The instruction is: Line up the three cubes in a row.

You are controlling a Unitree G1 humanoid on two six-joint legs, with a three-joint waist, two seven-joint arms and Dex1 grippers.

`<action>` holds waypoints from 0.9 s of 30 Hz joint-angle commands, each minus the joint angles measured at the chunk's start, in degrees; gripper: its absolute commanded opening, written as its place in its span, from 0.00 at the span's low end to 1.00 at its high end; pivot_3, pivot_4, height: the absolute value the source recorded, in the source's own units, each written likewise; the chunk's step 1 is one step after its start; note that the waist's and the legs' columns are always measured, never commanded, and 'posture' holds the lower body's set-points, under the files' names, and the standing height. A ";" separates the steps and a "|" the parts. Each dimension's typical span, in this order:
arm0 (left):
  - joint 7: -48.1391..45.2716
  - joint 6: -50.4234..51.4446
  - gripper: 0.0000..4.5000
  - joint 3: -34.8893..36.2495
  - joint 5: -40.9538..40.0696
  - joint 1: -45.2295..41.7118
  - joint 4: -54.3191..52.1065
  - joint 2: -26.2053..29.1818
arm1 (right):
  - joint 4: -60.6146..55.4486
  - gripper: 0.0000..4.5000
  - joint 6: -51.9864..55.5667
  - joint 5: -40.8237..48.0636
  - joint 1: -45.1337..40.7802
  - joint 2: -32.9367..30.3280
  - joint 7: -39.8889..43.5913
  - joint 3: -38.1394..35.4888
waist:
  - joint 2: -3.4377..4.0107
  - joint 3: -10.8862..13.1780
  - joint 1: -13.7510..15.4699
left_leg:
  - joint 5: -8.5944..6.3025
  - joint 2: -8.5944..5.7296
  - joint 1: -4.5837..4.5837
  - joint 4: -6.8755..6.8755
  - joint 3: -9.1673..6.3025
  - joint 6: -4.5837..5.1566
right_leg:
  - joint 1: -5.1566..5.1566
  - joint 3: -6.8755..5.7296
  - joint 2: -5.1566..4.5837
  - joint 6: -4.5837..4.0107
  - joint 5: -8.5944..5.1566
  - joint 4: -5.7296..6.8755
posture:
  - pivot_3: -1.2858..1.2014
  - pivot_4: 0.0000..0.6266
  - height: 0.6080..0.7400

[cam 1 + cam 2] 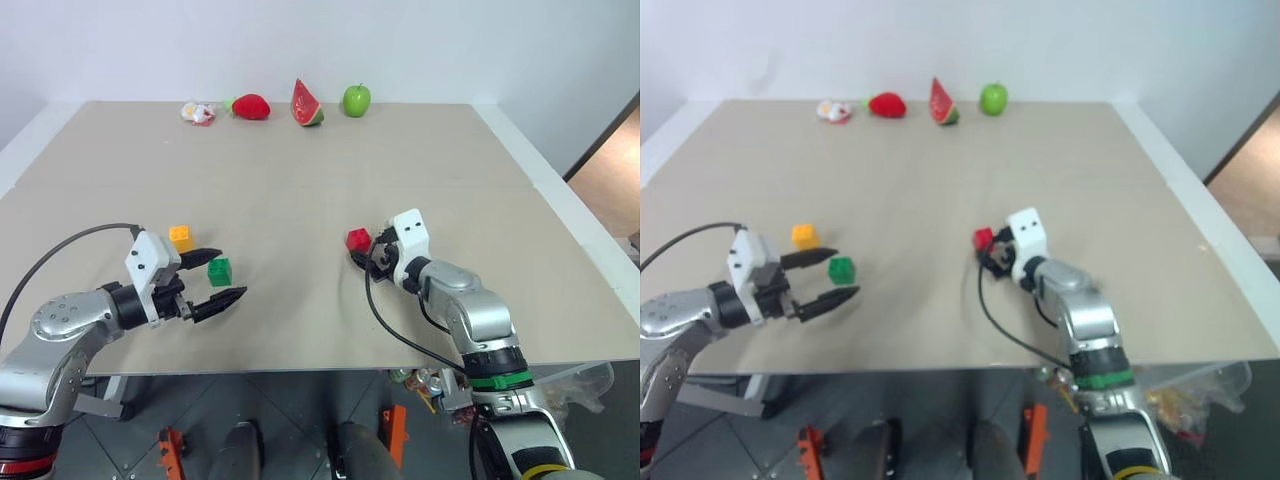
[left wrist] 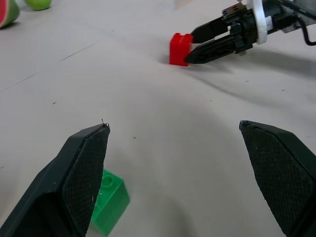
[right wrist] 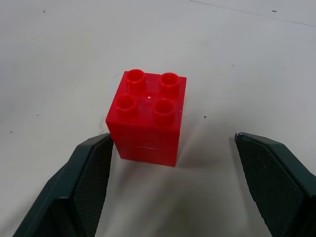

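Beige tabletop (image 1: 300,190) runs across most of my head view, its left and right edges cut by the frame. Lower left, my left gripper (image 1: 222,277) has its two black fingers spread apart, holding nothing; the green cube (image 1: 219,271) sits between them in this view, though I cannot tell whether either finger touches it. In the left wrist view that cube (image 2: 109,201) is half hidden behind one finger, low in the frame. The yellow-orange cube (image 1: 181,238) lies just up and left of the green one, partly masked by the white wrist housing. Along the top edge I see a small whitish-red item (image 1: 197,113) too small to make out, then the strawberry (image 1: 250,106), the watermelon slice (image 1: 306,104) and the green apple (image 1: 356,99). Right of centre, the red cube (image 1: 358,240) stands upright, studs up. My right gripper (image 3: 173,163) is wide open with the cube in front of it, near one finger; whether that finger touches the cube's side I cannot tell. In the head view its fingers are visible to the left of the white housing
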 commanded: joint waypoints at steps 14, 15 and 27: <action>3.02 0.64 0.99 2.95 -3.10 3.59 -3.74 -1.81 | 3.65 0.27 -6.58 0.08 -3.78 -1.48 8.54 0.45 | 0.00 0.00 -0.02 | 0.01 0.01 0.02 0.03 0.03 0.01 | 0.00 0.06 0.02 0.01 0.05 0.02 | 0.52 0.24 1.00; 2.64 1.14 0.99 3.26 -4.06 3.60 -3.81 -1.55 | 3.16 0.27 -9.14 1.23 -3.06 -3.58 13.66 0.51 | 0.00 0.00 -0.03 | 0.01 0.01 0.02 0.02 0.03 0.01 | 0.00 0.06 0.02 0.01 0.05 0.01 | 0.52 0.24 1.00; 0.63 3.39 0.99 3.77 -6.72 1.19 -1.92 -0.22 | 19.99 0.27 -23.99 4.24 -7.56 -17.78 54.06 5.04 | 0.00 0.00 -0.97 | 0.01 0.04 0.29 0.07 0.08 0.02 | 0.08 0.13 0.10 -0.14 0.19 0.05 | 0.52 0.24 1.00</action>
